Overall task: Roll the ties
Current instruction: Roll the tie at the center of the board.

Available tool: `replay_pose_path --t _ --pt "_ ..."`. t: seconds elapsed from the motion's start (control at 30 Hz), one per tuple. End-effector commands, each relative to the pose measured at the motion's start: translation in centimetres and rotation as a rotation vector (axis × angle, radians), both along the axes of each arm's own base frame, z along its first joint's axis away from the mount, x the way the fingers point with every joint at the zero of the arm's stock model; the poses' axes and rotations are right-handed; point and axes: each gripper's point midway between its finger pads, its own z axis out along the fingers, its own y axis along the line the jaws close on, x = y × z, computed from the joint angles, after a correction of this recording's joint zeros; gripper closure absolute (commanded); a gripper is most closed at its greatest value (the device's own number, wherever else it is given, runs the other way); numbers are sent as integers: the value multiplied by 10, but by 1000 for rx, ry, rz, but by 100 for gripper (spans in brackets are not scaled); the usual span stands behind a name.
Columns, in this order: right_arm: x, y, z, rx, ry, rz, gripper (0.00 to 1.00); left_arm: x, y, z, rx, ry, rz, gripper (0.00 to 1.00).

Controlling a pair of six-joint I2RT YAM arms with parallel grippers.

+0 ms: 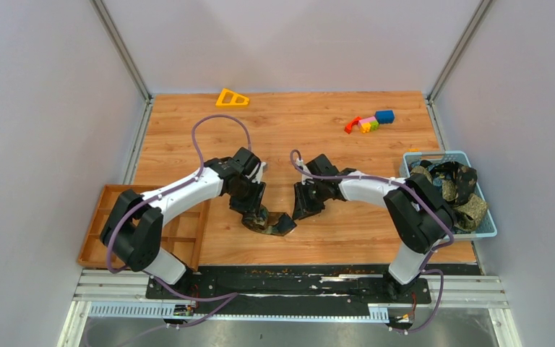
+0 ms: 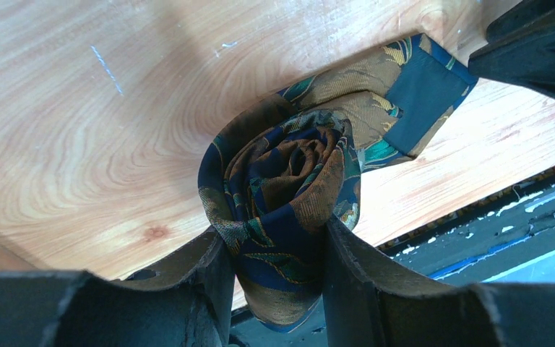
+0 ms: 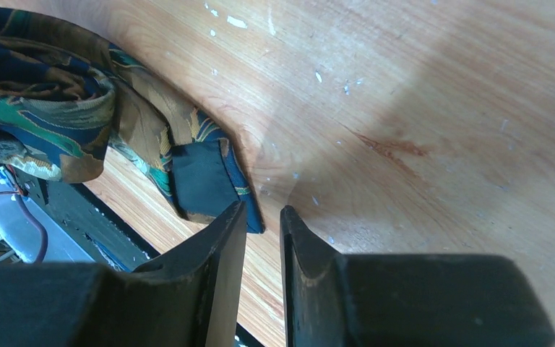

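Observation:
A dark patterned tie [image 1: 273, 223] lies near the table's front edge, wound into a roll. My left gripper [image 1: 258, 215] is shut on that roll [image 2: 289, 188], fingers [image 2: 206, 278] pressing both its sides. The tie's loose tail [image 2: 423, 87] lies flat on the wood toward my right gripper [image 1: 305, 210]. In the right wrist view the tail [image 3: 202, 181] ends just beside the left fingertip. My right gripper [image 3: 263, 214] is narrowly open and empty, with bare wood showing in the gap. More ties [image 1: 452, 189] are heaped in a blue basket [image 1: 485, 230].
A wooden compartment tray [image 1: 94, 231] sits at the front left. A yellow triangular toy [image 1: 232, 97] lies at the back. Colourful toy blocks [image 1: 368, 121] lie at the back right. The black front rail [image 1: 289, 278] runs just below the tie.

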Motion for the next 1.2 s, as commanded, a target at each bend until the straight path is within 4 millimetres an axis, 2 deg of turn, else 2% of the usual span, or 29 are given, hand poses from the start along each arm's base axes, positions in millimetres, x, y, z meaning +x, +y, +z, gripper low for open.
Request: replay_pose_path --t 0.0,0.27,0.5,0.63,0.93,1.17 --pt "-3 4 -8 5 3 -5 75 13 1 17 19 -65 -21 56" --pt "-10 0 -12 -5 5 -6 77 23 5 22 107 -112 -20 56" --pt "-8 -9 9 -17 -57 -14 77 36 17 25 280 -177 -12 57" --pt "-4 -22 21 -33 -92 -52 77 42 24 24 377 -208 -16 56" --pt "6 -69 43 -39 -153 -200 75 57 35 23 568 -286 -21 56" --pt "9 -88 52 -39 -172 -241 75 63 35 23 716 -342 -53 55"
